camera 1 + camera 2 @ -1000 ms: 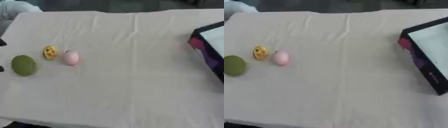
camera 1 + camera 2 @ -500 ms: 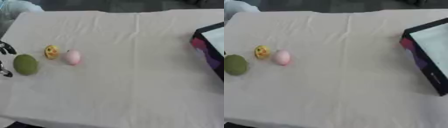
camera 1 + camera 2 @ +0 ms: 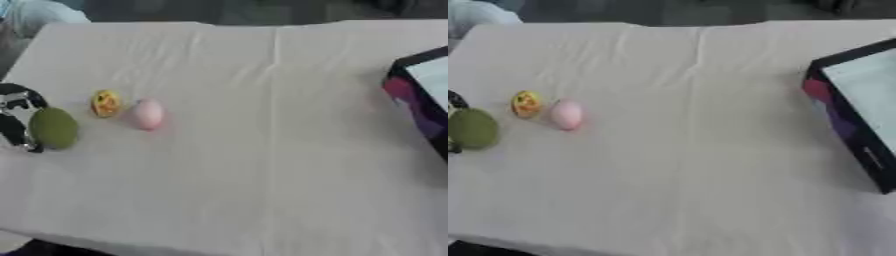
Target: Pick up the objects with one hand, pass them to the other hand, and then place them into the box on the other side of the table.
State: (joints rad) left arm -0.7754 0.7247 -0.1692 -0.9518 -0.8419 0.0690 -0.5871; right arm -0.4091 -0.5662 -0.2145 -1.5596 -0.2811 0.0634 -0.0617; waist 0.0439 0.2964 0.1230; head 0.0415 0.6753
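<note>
Three small things lie in a row at the table's left: a green oval [image 3: 54,128], a small yellow round thing [image 3: 106,103] and a pink egg shape [image 3: 147,113]. My left hand [image 3: 16,99] comes in from the left edge, black with silver parts. It is open, with fingers above and below the green oval's left side, close to it or just touching. The dark box [image 3: 838,118] with a white inside and purple side sits at the right edge. My right hand shows in neither view.
A white cloth [image 3: 262,165] with a centre crease covers the table. Its front edge runs along the bottom left. A pale bundle [image 3: 39,12] lies beyond the far left corner.
My left hand has come in from the left edge and reached the green oval. The three things and the box have not moved.
</note>
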